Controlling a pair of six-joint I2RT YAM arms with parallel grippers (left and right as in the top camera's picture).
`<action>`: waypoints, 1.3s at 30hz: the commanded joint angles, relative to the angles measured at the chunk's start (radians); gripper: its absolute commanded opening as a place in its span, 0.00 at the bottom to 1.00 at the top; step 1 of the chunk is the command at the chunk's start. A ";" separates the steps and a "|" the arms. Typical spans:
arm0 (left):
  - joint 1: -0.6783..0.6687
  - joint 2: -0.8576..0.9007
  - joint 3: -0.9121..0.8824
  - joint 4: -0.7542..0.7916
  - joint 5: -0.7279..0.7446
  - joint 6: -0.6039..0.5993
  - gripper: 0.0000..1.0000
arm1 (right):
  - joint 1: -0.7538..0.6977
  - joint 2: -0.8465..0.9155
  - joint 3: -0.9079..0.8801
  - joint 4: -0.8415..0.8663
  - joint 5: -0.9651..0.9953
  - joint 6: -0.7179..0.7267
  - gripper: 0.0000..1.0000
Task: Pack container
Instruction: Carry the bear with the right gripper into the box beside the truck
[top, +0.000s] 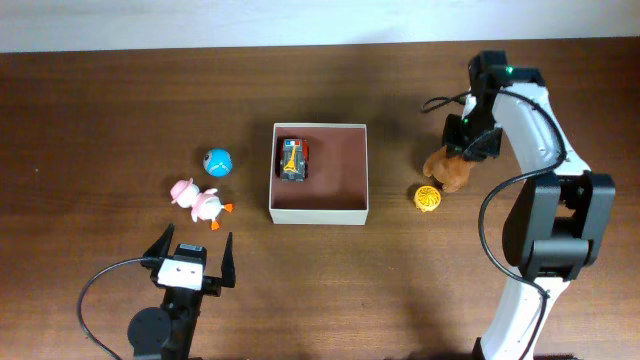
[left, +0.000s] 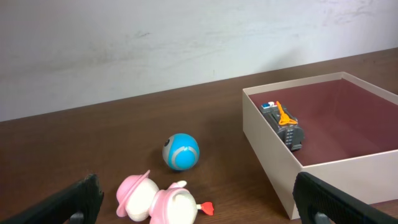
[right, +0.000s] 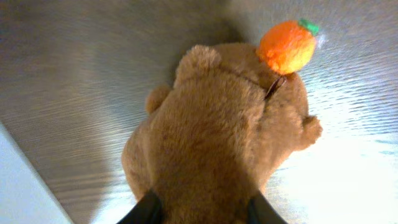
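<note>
While the container (top: 320, 215) sits mid-tabletop (top: 100, 100) with only a toy car (top: 292, 160) in its far-left corner, most of its floor is free. It lies straight to the left of the brown bear (top: 452, 172), near its right wall. The right claw (right: 202, 214), the nearer one, is down over that bear with a finger at either flank. I cannot tell whether it is squeezing, and the left claw (top: 193, 246) rests spread wide at the near edge.
</note>
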 joint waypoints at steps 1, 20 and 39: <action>0.007 -0.008 -0.004 0.000 0.011 0.012 1.00 | 0.005 -0.006 0.180 -0.085 -0.127 -0.074 0.27; 0.007 -0.008 -0.004 0.000 0.011 0.012 1.00 | 0.319 -0.005 0.430 -0.221 -0.479 -0.362 0.32; 0.007 -0.008 -0.004 0.000 0.011 0.012 1.00 | 0.441 -0.005 0.062 0.093 -0.098 -0.142 0.33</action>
